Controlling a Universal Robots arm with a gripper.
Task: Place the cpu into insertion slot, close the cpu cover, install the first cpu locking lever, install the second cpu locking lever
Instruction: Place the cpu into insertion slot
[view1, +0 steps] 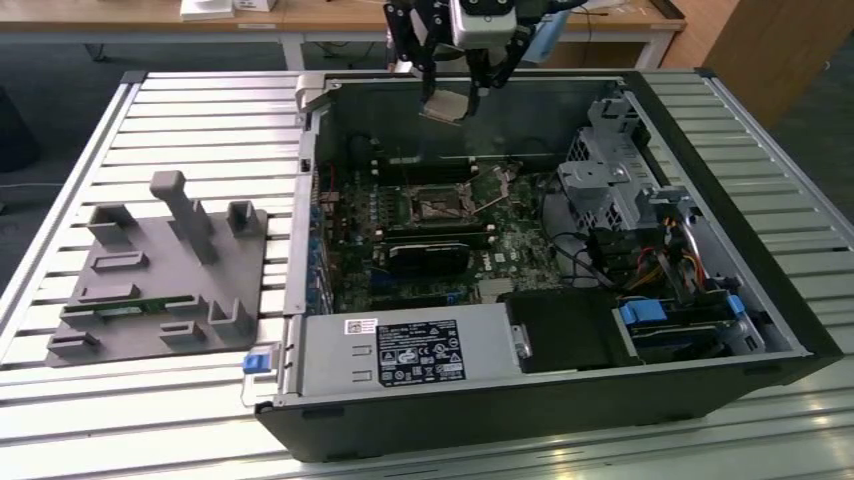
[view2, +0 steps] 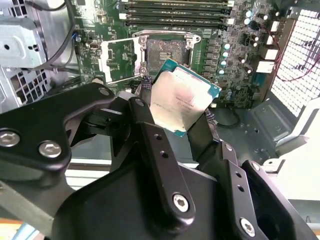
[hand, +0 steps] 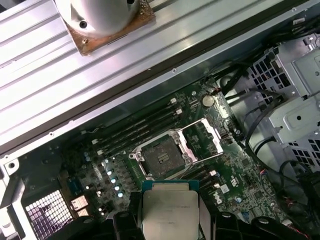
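Observation:
My gripper (view1: 451, 98) hangs above the back wall of the open computer case, shut on the cpu (view1: 447, 106). In both wrist views the cpu (view2: 182, 97) (hand: 170, 207) is a flat square chip, its silvery top showing, pinched at two opposite edges by black fingers (view2: 145, 107). It is held tilted, well above the board. The insertion slot (view1: 437, 207) (view2: 162, 50) (hand: 162, 157) lies bare on the green board with nothing in it. The cpu cover (view2: 120, 60) (hand: 202, 137) is swung open beside the slot.
A grey fixture plate (view1: 160, 270) with upright posts lies on the slatted table at the exterior view's left. Inside the case are a power supply (view1: 400, 350), a metal drive cage (view1: 614, 180), loose cables (view1: 654, 265) and a long black card (view1: 427, 250) near the slot.

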